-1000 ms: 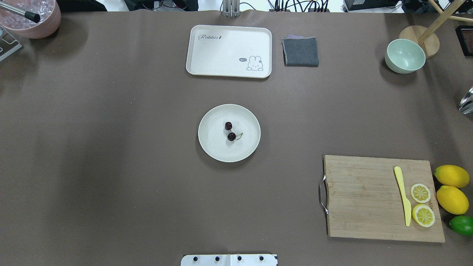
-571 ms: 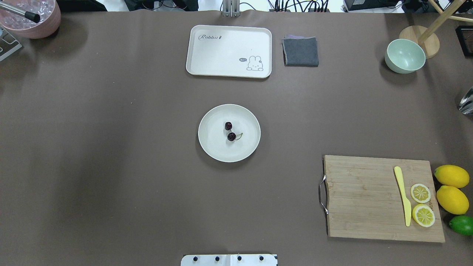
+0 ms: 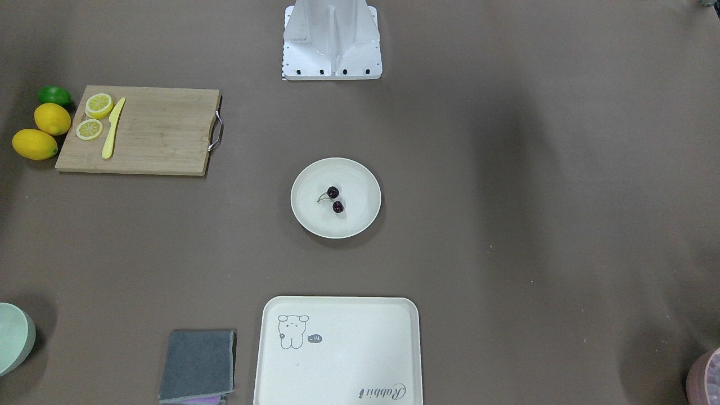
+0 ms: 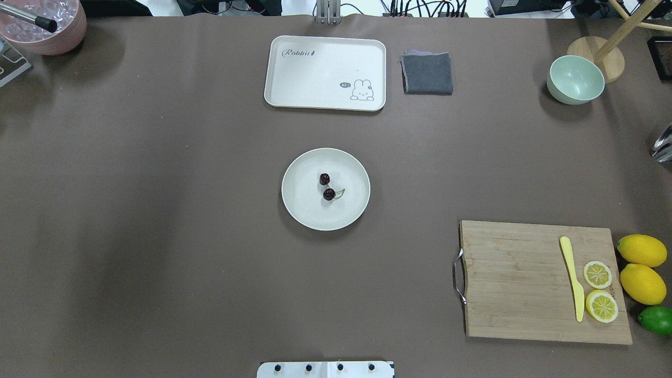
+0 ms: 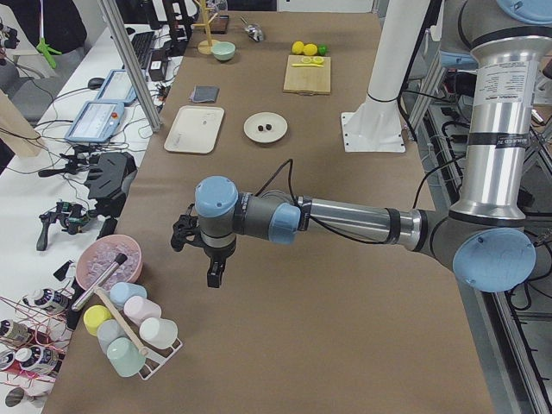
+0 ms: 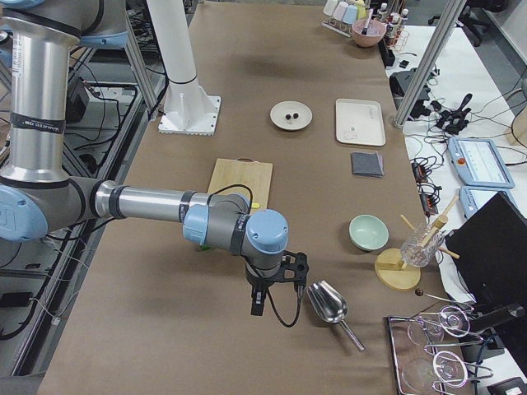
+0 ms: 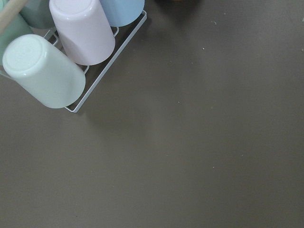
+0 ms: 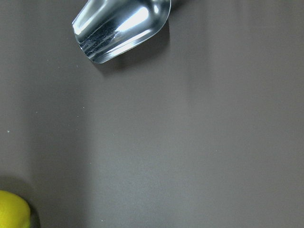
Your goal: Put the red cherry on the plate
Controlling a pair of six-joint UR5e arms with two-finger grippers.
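Observation:
The red cherry, two tiny dark glossy fruits joined by thin stems, lies near the middle of the round cream plate at the table's centre. It shows there in the front-facing view too, cherry on plate. Neither arm reaches into those two views. My left gripper hangs over bare table at the left end, near a rack of cups, far from the plate. My right gripper hangs at the right end beside a metal scoop. I cannot tell if either is open or shut.
A rabbit tray, grey cloth and green bowl stand at the far side. A cutting board carries a yellow knife and lemon slices, with lemons and a lime beside it. Cups rack; scoop.

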